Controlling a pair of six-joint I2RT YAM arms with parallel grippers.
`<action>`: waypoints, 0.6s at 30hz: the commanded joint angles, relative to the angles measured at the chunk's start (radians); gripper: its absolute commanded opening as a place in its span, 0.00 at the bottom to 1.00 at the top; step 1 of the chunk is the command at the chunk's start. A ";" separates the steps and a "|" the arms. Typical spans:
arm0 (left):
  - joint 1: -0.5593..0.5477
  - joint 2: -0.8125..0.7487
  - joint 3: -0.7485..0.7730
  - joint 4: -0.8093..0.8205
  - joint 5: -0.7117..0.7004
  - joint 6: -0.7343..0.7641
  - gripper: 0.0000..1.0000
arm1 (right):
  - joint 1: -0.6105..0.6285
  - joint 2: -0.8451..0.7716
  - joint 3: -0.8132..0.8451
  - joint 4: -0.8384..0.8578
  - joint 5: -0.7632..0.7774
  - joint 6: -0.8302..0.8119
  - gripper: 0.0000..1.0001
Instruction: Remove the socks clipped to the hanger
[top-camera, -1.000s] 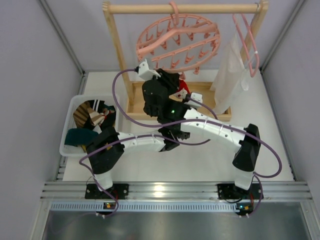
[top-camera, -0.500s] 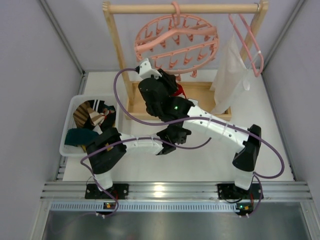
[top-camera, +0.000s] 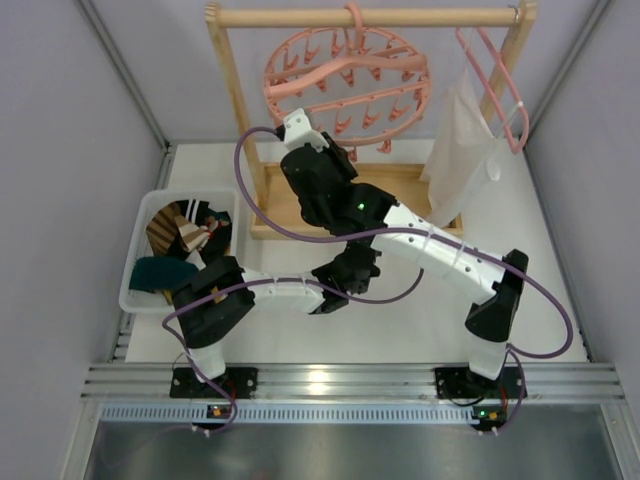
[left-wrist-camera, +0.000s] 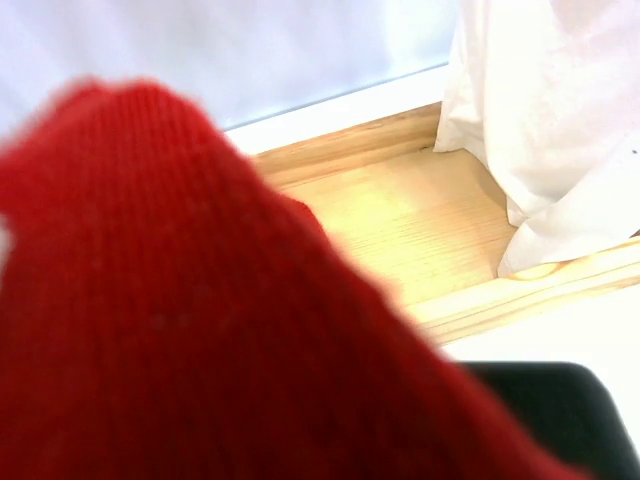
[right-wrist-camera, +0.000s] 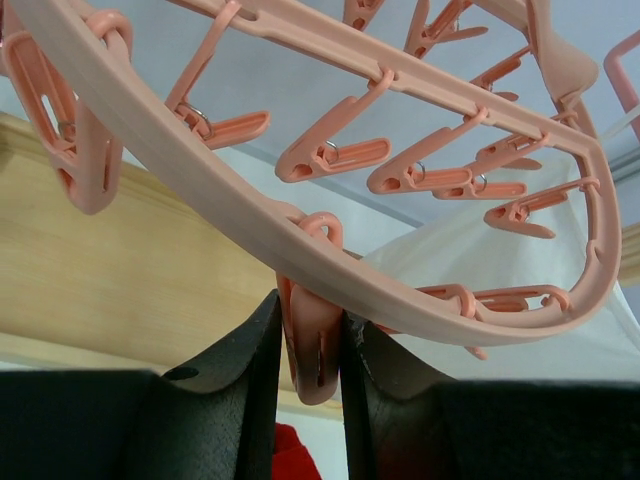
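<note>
The round pink hanger (top-camera: 348, 75) hangs by its hook, one dangling clip (right-wrist-camera: 312, 365) pinched in my right claw (right-wrist-camera: 308, 320). A red knit sock (left-wrist-camera: 150, 300) fills my left wrist view, blurred. A teal sock (top-camera: 160, 272) and a striped black sock (top-camera: 192, 213) lie in the bin (top-camera: 136, 250).

Bright, even light; glare on rail (top-camera: 318, 381); red sock (left-wrist-camera: 180, 320) blurred at my left wrist, clip (right-wrist-camera: 312, 345) sharp at right.

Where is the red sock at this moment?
The red sock fills the left wrist view's left side, in front of the wooden rack base. A sliver also shows below the clip that the right gripper pinches.
</note>
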 joint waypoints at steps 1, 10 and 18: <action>-0.005 -0.035 -0.004 0.039 0.018 -0.028 0.00 | -0.029 -0.035 0.062 -0.005 -0.024 0.057 0.04; -0.006 -0.154 -0.117 -0.003 -0.048 -0.112 0.00 | -0.030 -0.043 0.048 -0.031 -0.061 0.082 0.32; -0.003 -0.387 -0.304 -0.220 -0.094 -0.343 0.00 | -0.030 -0.086 0.004 -0.075 -0.167 0.174 0.60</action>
